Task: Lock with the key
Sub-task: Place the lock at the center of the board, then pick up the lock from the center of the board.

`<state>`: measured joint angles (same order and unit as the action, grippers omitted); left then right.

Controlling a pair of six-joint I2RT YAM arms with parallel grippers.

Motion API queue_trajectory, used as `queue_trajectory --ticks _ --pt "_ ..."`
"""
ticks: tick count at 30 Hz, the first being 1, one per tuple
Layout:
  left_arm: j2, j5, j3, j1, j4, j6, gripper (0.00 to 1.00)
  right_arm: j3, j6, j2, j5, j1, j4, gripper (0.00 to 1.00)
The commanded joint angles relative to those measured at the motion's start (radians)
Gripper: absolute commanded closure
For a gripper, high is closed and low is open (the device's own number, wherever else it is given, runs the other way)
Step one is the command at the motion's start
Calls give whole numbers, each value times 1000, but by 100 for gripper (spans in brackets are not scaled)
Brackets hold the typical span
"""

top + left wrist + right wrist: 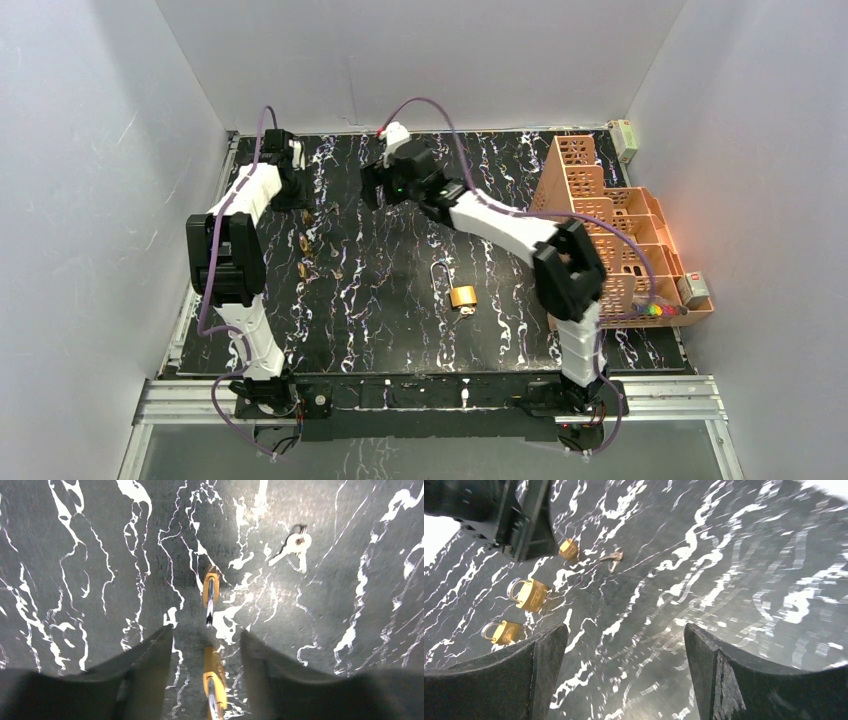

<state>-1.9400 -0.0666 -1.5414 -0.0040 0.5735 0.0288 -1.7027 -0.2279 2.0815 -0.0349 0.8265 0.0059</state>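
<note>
Top external view: the open padlock, shackle raised, lay mid-table. At right, the orange rack held small coloured pieces in its nearest tray; the other compartments were unreadable. The left wrist view showed the left gripper part-open, a small padlock lying clear of both fingers, a second padlock beyond, and the key farther right. In the right wrist view, the right gripper was spread wide, holding nothing.

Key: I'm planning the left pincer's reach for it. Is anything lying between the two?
Nothing visible does. The key lies on bare table, ahead of the left pincer and off to one side. The padlocks sit straight ahead of it, off that line.
</note>
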Motion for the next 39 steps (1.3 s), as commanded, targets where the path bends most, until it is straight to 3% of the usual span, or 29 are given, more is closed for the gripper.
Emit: queue_trajectory --ticks 1,3,8,9,14,19,25,39 --pt "29 14 -71 2 48 -3 37 168 80 -271 -101 -4 -58 6" --pt "39 31 -87 2 53 1 32 291 57 -381 -147 -2 -116 5" --pt "85 65 -125 2 50 2 4 617 -166 -654 -370 51 -311 2" --pt "101 66 -125 1 39 6 2 659 -214 -697 -407 69 -359 1" --pt "180 119 -128 -13 2 38 2 764 -368 -781 -485 148 -521 1" --pt "236 158 -155 -37 -2 60 2 761 -459 -694 -551 182 -608 1" --pt "272 202 -164 -39 19 46 2 835 -428 -642 -424 180 -413 1" --pt "304 249 -123 -39 2 35 2 874 -408 -527 -325 151 -306 13"
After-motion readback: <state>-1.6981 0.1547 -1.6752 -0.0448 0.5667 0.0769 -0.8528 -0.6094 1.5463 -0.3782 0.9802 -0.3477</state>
